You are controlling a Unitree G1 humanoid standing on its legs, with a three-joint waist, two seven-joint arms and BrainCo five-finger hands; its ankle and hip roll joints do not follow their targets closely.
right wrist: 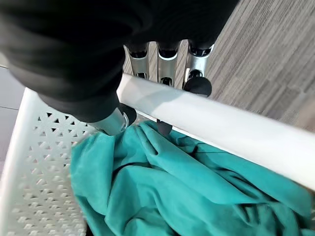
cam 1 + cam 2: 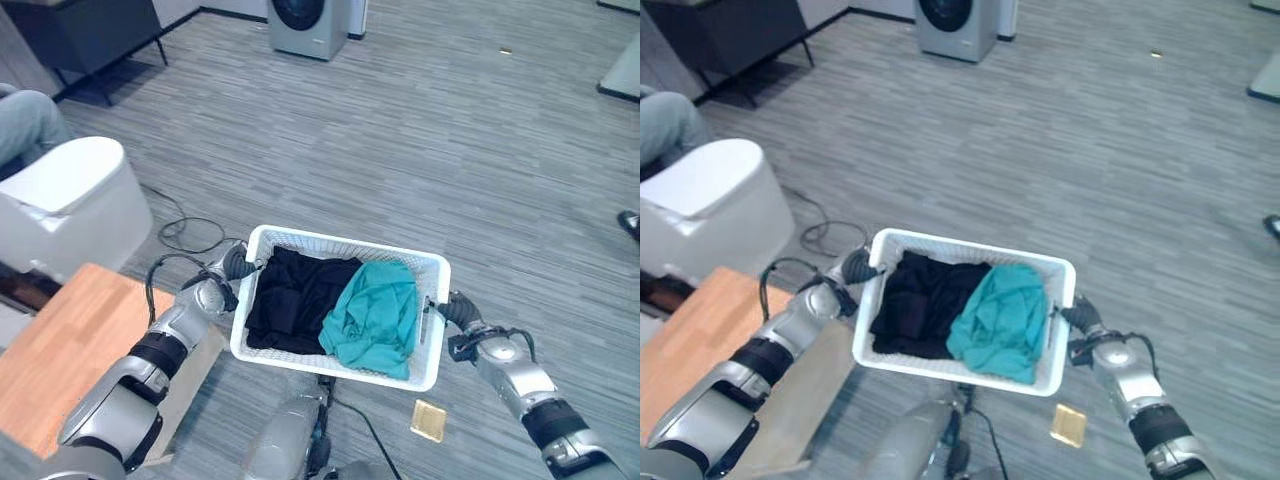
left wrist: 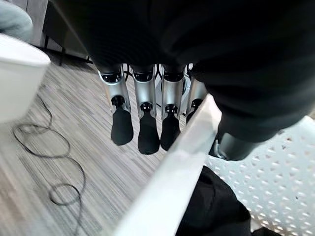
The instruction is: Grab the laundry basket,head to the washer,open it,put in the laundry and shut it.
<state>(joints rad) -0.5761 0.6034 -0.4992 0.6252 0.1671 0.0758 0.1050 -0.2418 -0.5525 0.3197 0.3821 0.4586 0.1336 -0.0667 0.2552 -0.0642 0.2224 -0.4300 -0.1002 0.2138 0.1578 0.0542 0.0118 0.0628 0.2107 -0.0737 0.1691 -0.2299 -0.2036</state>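
I hold a white perforated laundry basket [image 2: 350, 245] above the grey floor by its two short ends. It holds a black garment [image 2: 290, 300] on the left and a teal cloth [image 2: 375, 315] on the right. My left hand [image 2: 237, 263] pinches the left rim [image 3: 182, 162], with its fingers [image 3: 142, 118] outside and the thumb inside by the black garment [image 3: 211, 206]. My right hand [image 2: 455, 310] grips the right rim [image 1: 221, 123], fingers [image 1: 197, 83] curled over it above the teal cloth [image 1: 172, 187]. The grey washer [image 2: 308, 25] stands far ahead, its round door shut.
A white rounded bin [image 2: 70, 200] and a wooden tabletop [image 2: 70, 340] lie close on my left. A seated person's knee [image 2: 25, 120] shows at the far left, near a dark cabinet [image 2: 90, 30]. A small tan square [image 2: 428, 420] lies on the floor below the basket.
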